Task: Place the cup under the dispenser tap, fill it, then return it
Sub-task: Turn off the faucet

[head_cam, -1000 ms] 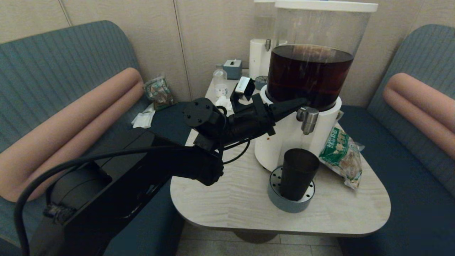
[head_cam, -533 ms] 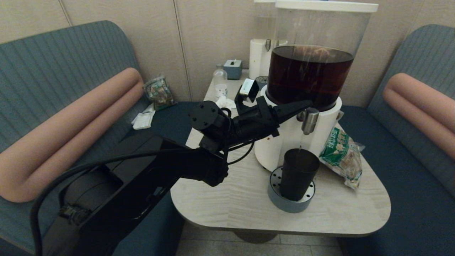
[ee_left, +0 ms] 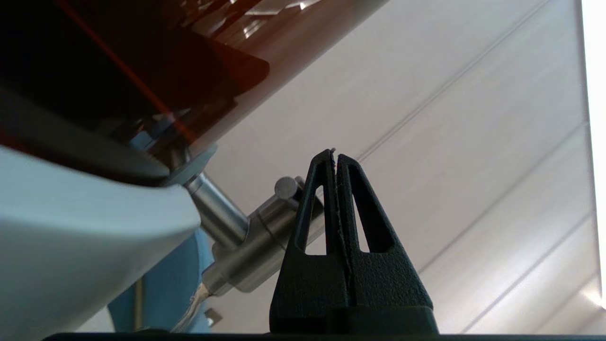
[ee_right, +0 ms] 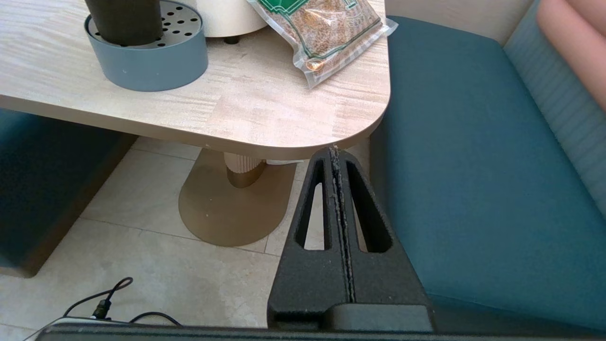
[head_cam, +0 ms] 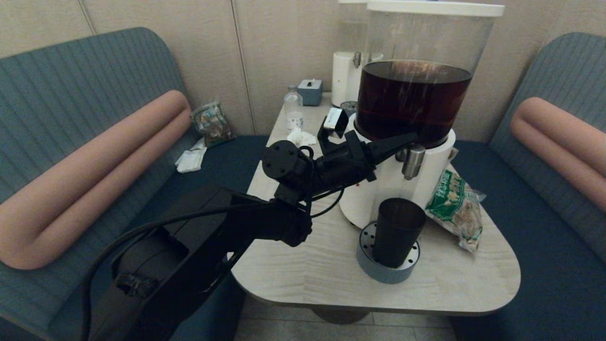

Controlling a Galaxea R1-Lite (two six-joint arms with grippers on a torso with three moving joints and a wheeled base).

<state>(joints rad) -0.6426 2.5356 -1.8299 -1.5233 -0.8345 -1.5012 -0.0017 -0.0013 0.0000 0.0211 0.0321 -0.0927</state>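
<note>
The dark brown-black tapered plastic cup [head_cam: 397,231] stands upright, long axis vertical, mouth up, on the grey perforated round drip tray [head_cam: 364,258] on my pale wood bench [head_cam: 307,265], directly below the short brushed-steel dispenser tap [head_cam: 412,161], whose outlet points down. My left gripper [head_cam: 411,137], fingers pressed together, has its tip at the tap's top. My right gripper [ee_right: 335,151], also pressed together, hangs below the bench edge. The writing on the green-printed snack bag [head_cam: 454,206] beside the cup is unreadable.
</note>
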